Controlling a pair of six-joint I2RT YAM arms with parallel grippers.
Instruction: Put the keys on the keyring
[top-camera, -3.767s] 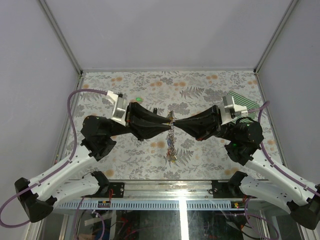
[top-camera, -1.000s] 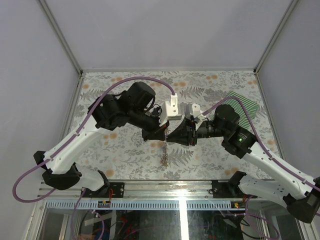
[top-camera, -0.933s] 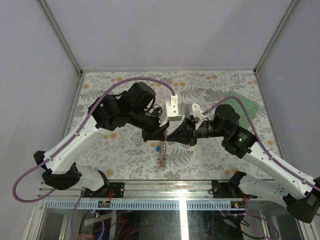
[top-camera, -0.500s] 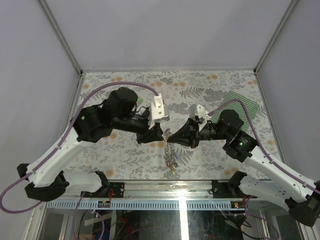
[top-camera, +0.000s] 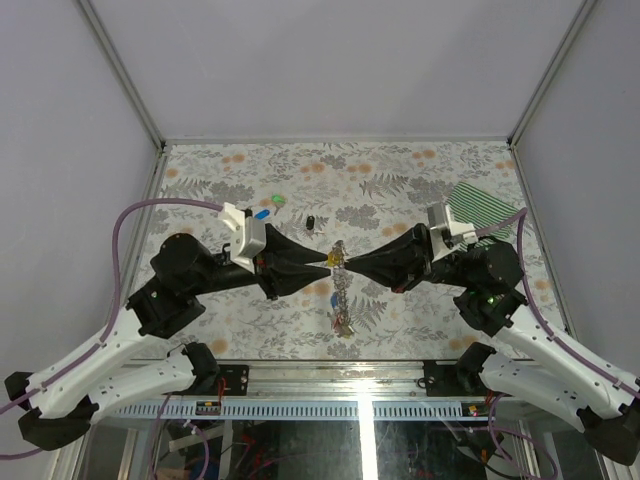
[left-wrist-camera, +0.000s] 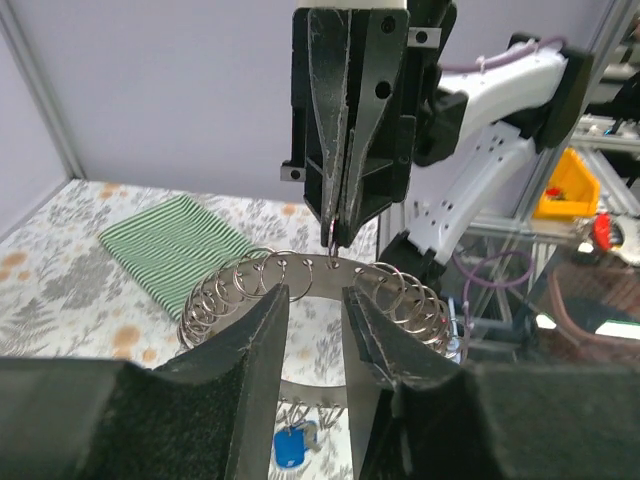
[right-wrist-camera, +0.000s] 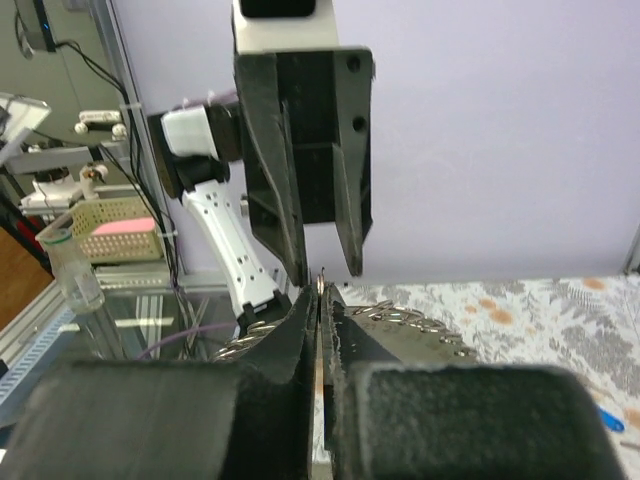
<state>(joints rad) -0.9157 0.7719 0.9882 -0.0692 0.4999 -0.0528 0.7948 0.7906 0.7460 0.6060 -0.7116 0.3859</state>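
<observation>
The keyring hangs on edge above the table, between the two arms. It is a flat silver band lined with small split rings. My right gripper is shut on a small ring at its top. A blue key dangles from its lower side. My left gripper faces it with the fingers open, nothing between them and their tips just short of the band. In the right wrist view my right gripper pinches thin metal, and the left gripper stands open opposite. Loose green, blue and black keys lie on the table.
A green striped cloth lies folded at the back right of the flowered table. Grey walls close in the left, right and back edges. The loose keys lie just behind the left arm's wrist.
The left gripper has opened and let go of the keyring, and the right gripper has shut on it. Both arms swung down and apart and now face each other tip to tip.
</observation>
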